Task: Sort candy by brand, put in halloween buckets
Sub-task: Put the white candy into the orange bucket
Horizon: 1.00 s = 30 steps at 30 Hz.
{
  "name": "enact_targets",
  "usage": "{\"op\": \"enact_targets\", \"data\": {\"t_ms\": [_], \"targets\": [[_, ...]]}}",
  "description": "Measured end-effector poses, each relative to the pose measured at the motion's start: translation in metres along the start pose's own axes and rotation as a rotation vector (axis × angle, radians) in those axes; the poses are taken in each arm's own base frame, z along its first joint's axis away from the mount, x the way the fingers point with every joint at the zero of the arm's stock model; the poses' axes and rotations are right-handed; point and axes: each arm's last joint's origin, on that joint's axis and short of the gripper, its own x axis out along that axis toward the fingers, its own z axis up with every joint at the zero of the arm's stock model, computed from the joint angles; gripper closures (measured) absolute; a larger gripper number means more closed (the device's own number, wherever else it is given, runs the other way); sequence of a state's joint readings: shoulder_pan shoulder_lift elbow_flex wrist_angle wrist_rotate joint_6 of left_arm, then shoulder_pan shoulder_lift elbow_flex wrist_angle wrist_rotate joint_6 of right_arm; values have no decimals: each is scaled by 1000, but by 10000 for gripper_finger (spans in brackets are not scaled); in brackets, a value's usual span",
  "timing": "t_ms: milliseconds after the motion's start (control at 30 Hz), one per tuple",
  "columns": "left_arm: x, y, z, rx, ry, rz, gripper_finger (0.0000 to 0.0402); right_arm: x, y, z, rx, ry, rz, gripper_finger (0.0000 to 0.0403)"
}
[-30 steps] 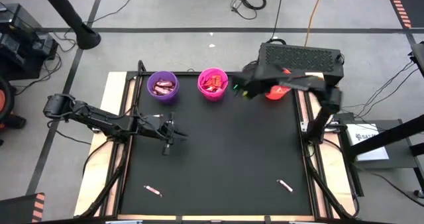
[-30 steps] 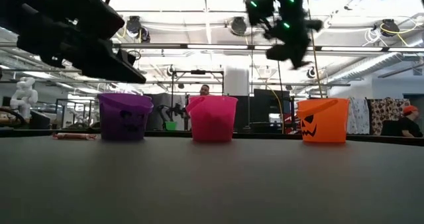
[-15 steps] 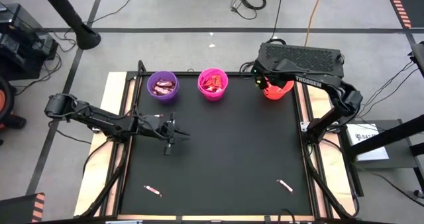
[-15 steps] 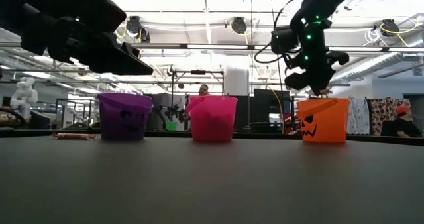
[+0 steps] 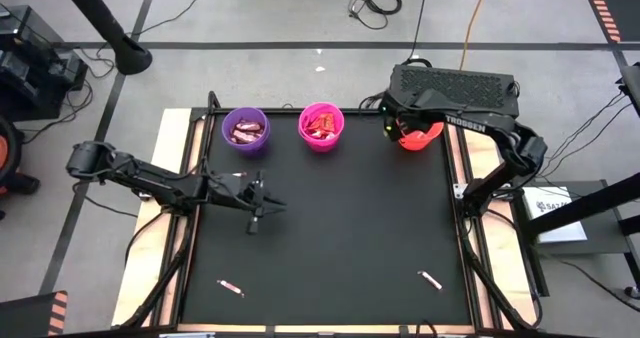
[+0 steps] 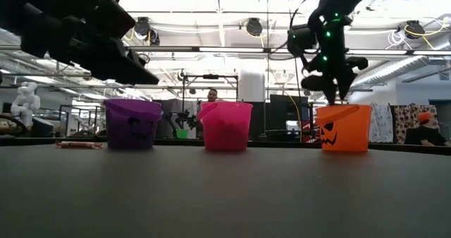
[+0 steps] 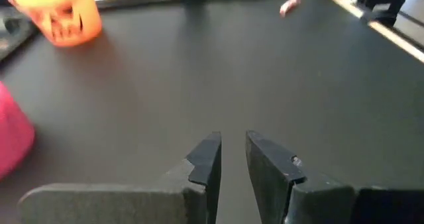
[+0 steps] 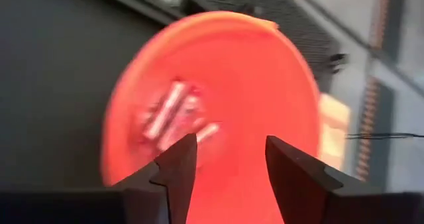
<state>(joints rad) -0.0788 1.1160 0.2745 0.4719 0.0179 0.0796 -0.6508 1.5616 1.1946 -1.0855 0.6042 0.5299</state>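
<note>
Three halloween buckets stand in a row at the table's far edge: purple (image 5: 245, 130), pink (image 5: 321, 126) and orange (image 5: 420, 135). The purple and pink ones hold candy. My right gripper (image 8: 228, 144) hangs open just above the orange bucket (image 8: 218, 105), nothing between its fingers; pale stick candy (image 8: 173, 114) lies on the bucket's floor. My left gripper (image 5: 255, 213) hovers over the table's left middle, fingers a little apart with nothing between them (image 7: 232, 151). Two loose candies lie on the mat, one near left (image 5: 231, 287) and one near right (image 5: 430, 279).
The black mat (image 5: 330, 238) lies bare between the buckets and the two loose candies. A dark box (image 5: 455, 86) stands behind the orange bucket. Wooden rails (image 5: 468, 238) run along the table's sides. People show in the room beyond, in the low view.
My right gripper has swung from between the pink and orange buckets toward the table's right edge and come down over the orange bucket. In the low view its fingers stand farther apart than before.
</note>
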Motion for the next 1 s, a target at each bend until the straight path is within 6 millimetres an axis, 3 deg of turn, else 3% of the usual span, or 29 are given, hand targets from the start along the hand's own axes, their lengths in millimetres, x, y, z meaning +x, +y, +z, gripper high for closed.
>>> {"op": "enact_targets", "data": {"t_ms": [200,400,600,767,900,1000], "targets": [[-8,1,10,-80,264,20,323,-24,26,-2,-49,47,345,232],[-35,7,53,-149,610,114,323,-57,67,-14,-116,-109,538,240],[-64,10,72,-137,847,199,323,-97,135,-36,-180,-347,798,241],[-74,9,67,-167,959,215,323,-105,208,-63,-277,-499,1037,241],[-74,10,67,-160,957,220,323,-106,266,-99,-349,-587,1324,241],[-74,10,67,-145,956,233,323,-113,304,-133,-402,-648,1421,241]]}}
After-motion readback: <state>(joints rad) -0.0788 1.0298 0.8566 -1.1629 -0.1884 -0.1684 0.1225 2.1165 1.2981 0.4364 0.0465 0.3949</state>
